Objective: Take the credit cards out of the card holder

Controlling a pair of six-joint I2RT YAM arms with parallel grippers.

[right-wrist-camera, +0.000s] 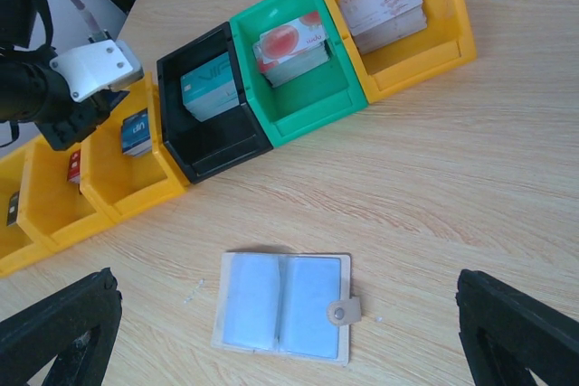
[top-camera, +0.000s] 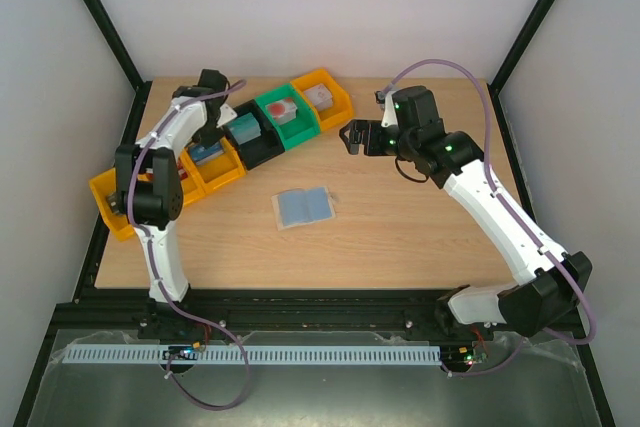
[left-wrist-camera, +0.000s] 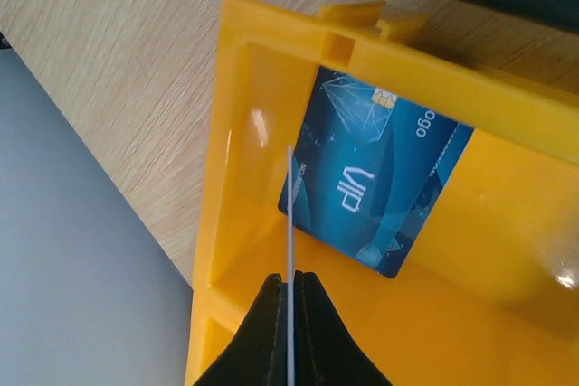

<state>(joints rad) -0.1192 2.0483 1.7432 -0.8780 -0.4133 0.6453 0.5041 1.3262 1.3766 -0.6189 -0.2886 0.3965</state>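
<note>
The card holder (top-camera: 303, 207) lies open and flat in the middle of the table, beige border and snap tab, light blue pockets up; it also shows in the right wrist view (right-wrist-camera: 282, 306). My left gripper (left-wrist-camera: 291, 282) is shut on a thin pale credit card (left-wrist-camera: 289, 214) seen edge-on. It hangs over a yellow bin (left-wrist-camera: 507, 250) where a blue VIP card (left-wrist-camera: 380, 178) lies. From above, the left gripper (top-camera: 205, 142) points down into that bin. My right gripper (top-camera: 350, 135) hovers wide open above the bare table with nothing between its fingers (right-wrist-camera: 54, 332).
A diagonal row of bins runs along the back left. A far yellow bin (right-wrist-camera: 398, 51) holds whitish cards, a green bin (right-wrist-camera: 298, 97) a pink-red card, a black bin (right-wrist-camera: 213, 142) a teal card. More yellow bins (top-camera: 110, 202) reach the table's left edge.
</note>
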